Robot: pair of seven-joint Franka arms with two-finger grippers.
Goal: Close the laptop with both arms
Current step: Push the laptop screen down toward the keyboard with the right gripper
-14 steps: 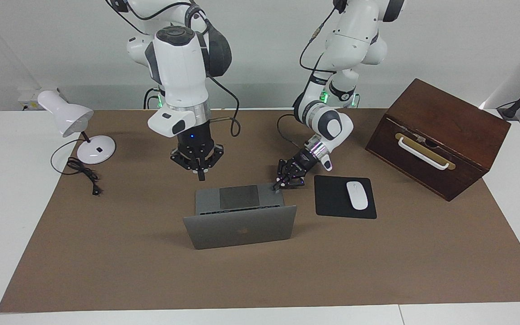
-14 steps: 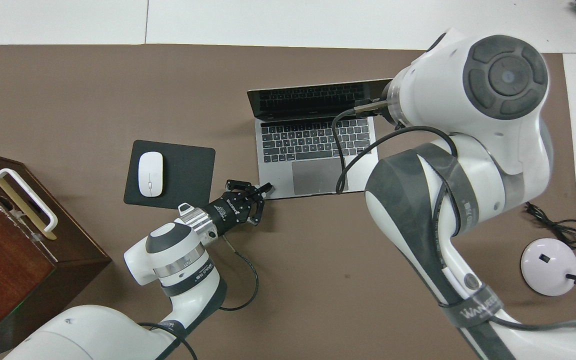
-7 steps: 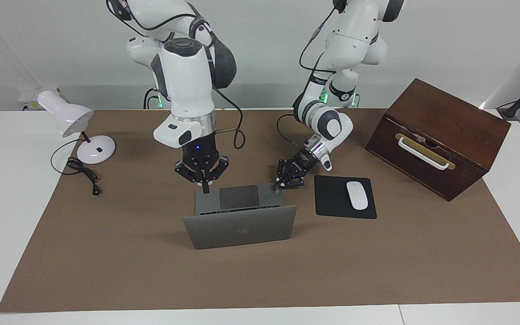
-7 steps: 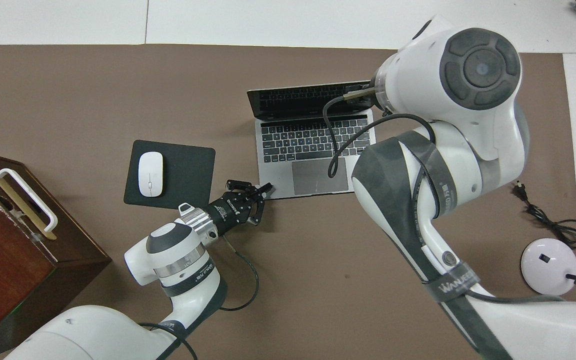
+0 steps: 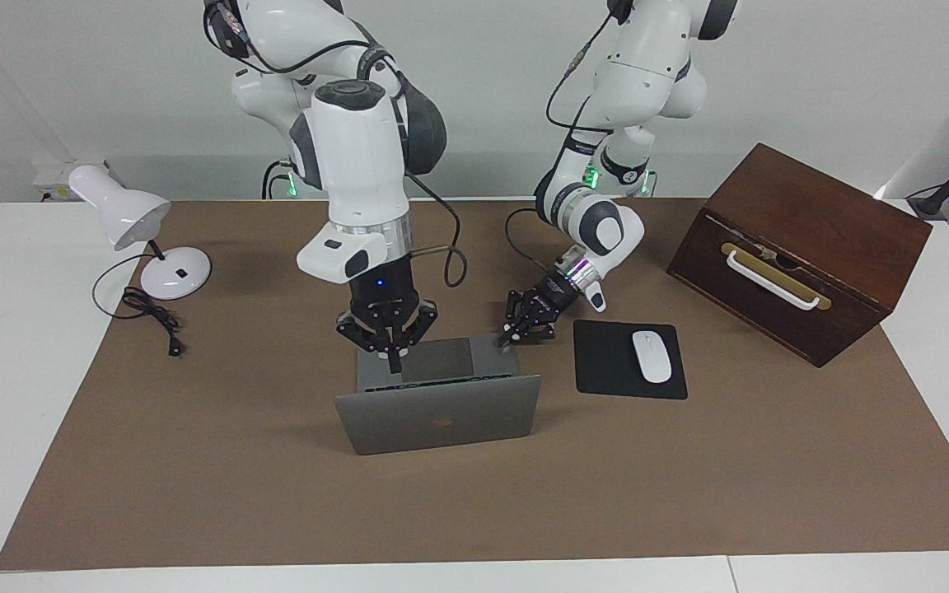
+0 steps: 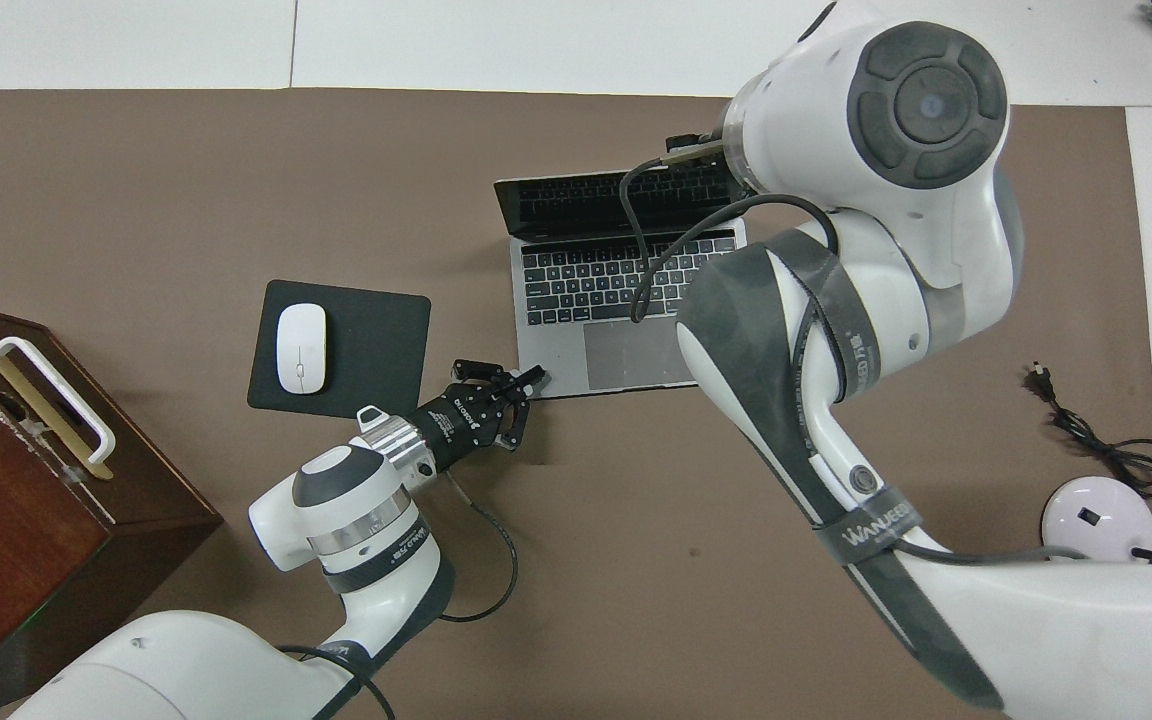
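Since a second ago my right gripper (image 5: pixel 393 356) has travelled from over the back of the keyboard to above the lid's top edge; fingertips together, holding nothing. Left gripper (image 5: pixel 514 333) unmoved, fingertips shut and empty, pressing the deck corner nearest the robots of the thin silver-grey metal laptop (image 5: pixel 438 401), mid brown table mat (image 5: pixel 689 486), lid up.

I judge the next step: carry the right gripper over the lid's top edge, then push it toward the robots, slowly, left pinning the base.

Room: black square mouse pad (image 5: pixel 606 362) just beside the left gripper; dark wooden box (image 5: pixel 804 239) and small white desk lamp (image 5: pixel 124 216) well apart.
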